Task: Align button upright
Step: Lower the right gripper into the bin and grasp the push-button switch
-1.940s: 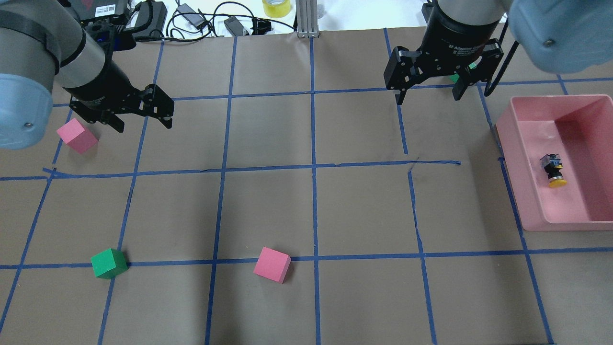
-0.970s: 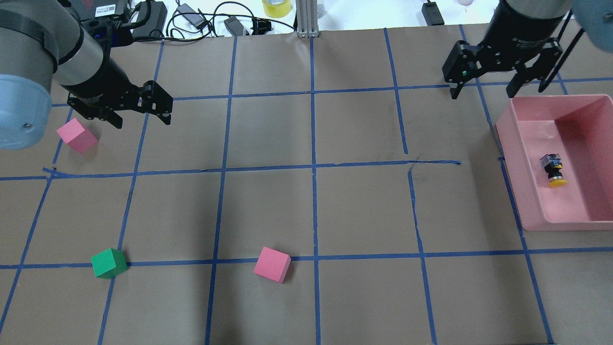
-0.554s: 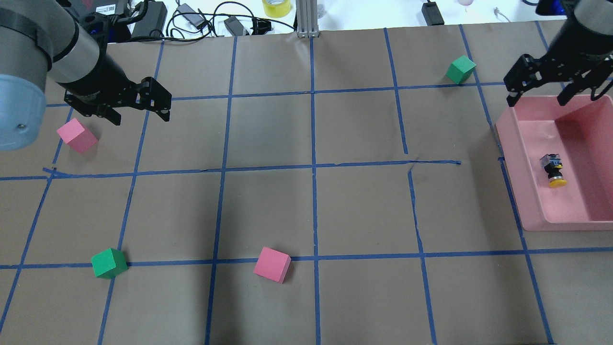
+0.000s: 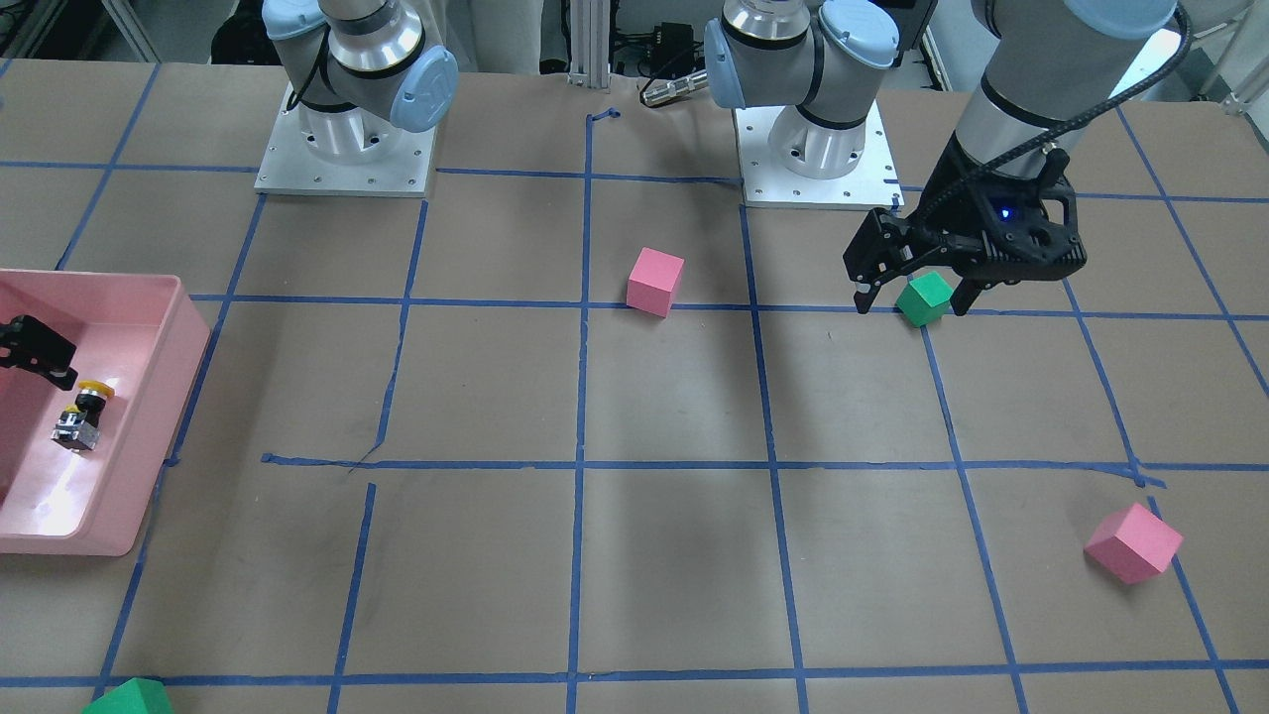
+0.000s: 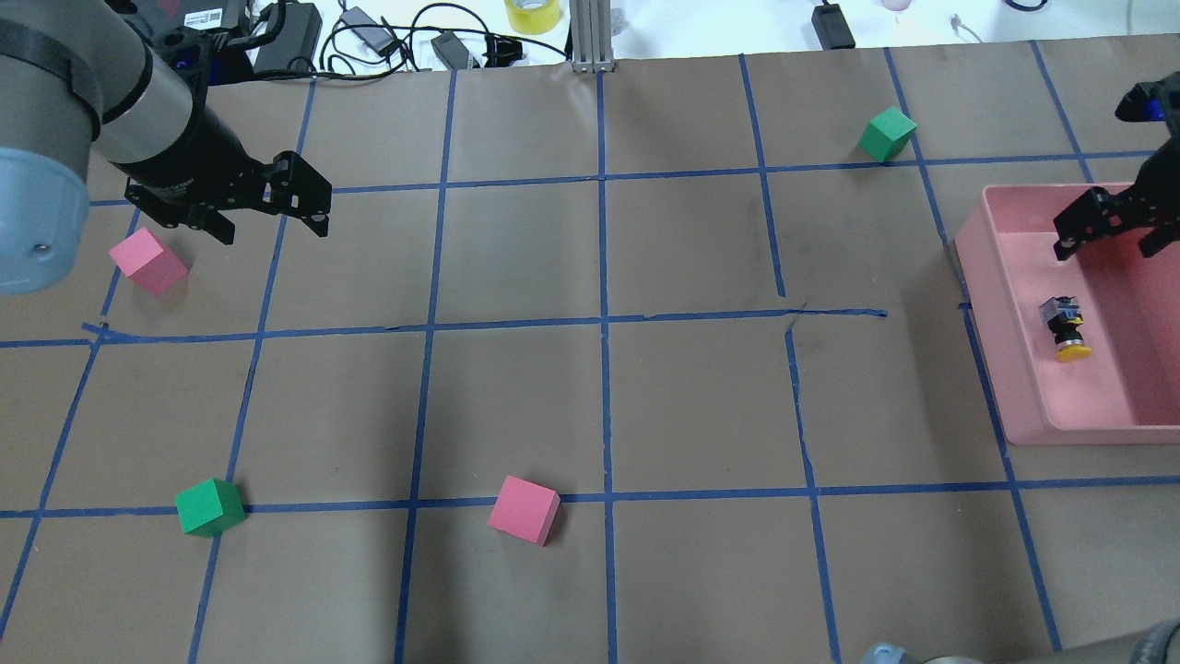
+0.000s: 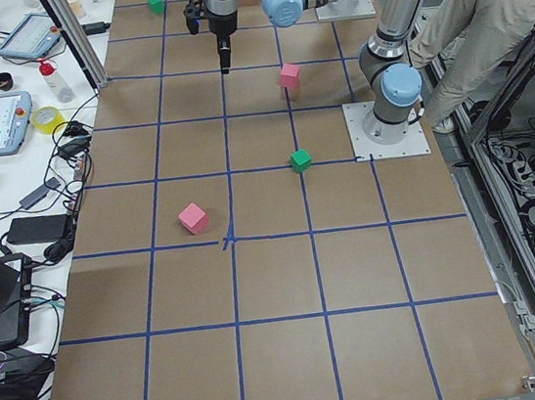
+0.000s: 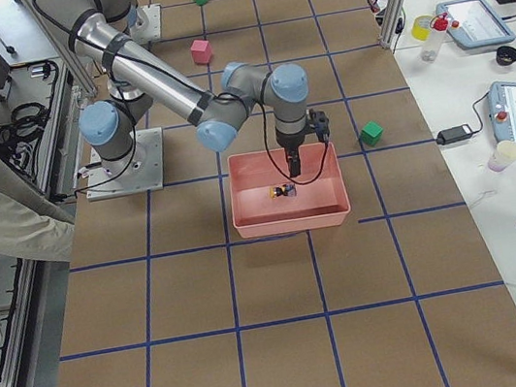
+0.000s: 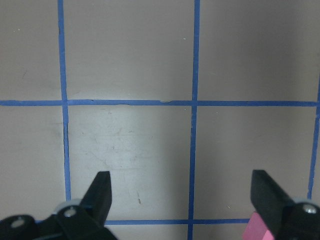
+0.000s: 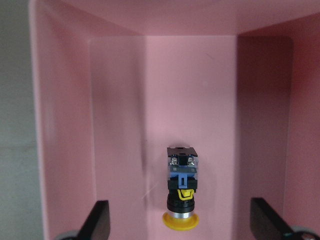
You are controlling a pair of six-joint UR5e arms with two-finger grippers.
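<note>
The button [image 5: 1065,327] lies on its side on the floor of the pink bin [image 5: 991,323], with its yellow cap toward the robot. It also shows in the right wrist view [image 9: 181,192] and the front view [image 4: 79,415]. My right gripper [image 5: 1106,242] is open and empty. It hangs over the far part of the bin, with the button lying between its finger lines in the right wrist view. My left gripper [image 5: 274,226] is open and empty above the table, next to a pink cube [image 5: 147,261].
The bin's walls [image 9: 65,125] rise around the button. A green cube [image 5: 888,134] sits beyond the bin's far left corner. Another green cube [image 5: 210,506] and a pink cube [image 5: 524,509] lie near the robot's side. Cables and tape lie past the far edge.
My right gripper has moved right, from over the green cube at the far side to above the pink bin, and has stayed open. The left gripper has barely moved. The button has not moved.
</note>
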